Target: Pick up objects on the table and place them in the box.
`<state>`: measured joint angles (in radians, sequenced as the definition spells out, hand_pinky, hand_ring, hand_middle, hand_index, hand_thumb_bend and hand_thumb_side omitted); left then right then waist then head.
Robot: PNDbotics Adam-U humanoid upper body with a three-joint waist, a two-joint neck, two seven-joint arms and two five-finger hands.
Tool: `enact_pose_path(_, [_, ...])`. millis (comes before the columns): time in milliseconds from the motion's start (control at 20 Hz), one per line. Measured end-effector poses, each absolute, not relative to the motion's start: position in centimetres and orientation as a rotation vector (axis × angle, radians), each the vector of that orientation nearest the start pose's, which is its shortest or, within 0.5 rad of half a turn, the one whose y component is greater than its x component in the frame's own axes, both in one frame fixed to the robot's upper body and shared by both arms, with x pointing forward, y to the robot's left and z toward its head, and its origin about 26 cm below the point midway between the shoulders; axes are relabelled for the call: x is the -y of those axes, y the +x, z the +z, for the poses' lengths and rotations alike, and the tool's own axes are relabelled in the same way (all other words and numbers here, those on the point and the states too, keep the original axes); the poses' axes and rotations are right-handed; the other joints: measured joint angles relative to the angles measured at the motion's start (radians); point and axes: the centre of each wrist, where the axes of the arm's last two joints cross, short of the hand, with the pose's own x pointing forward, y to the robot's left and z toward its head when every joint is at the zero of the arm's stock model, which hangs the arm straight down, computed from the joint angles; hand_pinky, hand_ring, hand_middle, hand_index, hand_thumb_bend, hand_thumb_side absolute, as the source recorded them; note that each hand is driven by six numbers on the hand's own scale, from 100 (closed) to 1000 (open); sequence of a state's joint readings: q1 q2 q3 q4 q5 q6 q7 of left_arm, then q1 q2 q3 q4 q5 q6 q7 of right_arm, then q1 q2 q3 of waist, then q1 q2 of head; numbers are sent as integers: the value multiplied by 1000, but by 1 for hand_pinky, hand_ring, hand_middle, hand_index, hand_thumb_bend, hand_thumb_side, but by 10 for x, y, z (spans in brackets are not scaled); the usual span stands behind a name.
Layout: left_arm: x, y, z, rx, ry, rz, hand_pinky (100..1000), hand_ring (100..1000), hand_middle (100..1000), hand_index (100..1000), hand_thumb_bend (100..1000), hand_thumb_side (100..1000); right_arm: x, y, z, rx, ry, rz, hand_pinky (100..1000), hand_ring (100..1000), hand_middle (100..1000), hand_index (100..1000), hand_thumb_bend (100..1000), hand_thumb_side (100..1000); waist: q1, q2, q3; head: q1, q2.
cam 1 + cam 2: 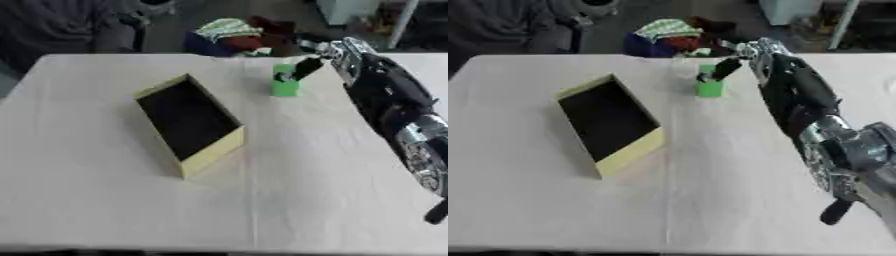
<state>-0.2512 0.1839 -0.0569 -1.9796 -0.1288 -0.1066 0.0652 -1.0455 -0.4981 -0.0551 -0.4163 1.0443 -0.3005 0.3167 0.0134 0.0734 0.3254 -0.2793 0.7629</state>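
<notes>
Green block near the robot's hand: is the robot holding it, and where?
No, not yet. The right hand has its dark fingers open at the upper part of the green block, which stands on the table beyond the box.

One yellow box, one green block, one table, one robot hand
</notes>
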Motion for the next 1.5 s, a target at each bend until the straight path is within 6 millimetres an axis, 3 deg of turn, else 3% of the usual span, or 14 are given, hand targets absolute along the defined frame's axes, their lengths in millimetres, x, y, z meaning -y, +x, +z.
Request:
enact_pose_path(650, [-228,298,170,2333,162,-290,644,656,728,809,536,605,378,482,126,1059,-820,1326,989,1000,972,934,385,450,4,7,9,-6,-7])
enact_pose_path(900, [-228,298,170,2334,161,-290,644,655,728,810,534,605,378,482,126,1064,-838,1325,983,1000,958,878,296,388,4,8,11,-10,-8])
enact_pose_path(1000, [-228,298,170,2334,161,-290,644,655,728,810,533,604,378,482,126,1073,-849,1323,980,1000,951,846,201,324,4,8,11,-12,-8])
enact_pose_path(1150, [-228,298,170,2334,161,-290,644,655,727,810,533,603,378,482,126,1088,-868,1320,977,1000,941,805,169,277,4,9,11,-14,-8])
enact_pose_path(1300, [-227,298,171,2334,161,-290,644,655,727,810,533,603,378,482,125,1102,-887,1317,976,1000,942,825,194,289,3,10,11,-15,-8])
enact_pose_path(1500, [-227,298,171,2334,162,-289,644,654,727,810,533,603,378,482,125,1114,-896,1315,974,1000,937,784,177,278,3,10,11,-15,-8])
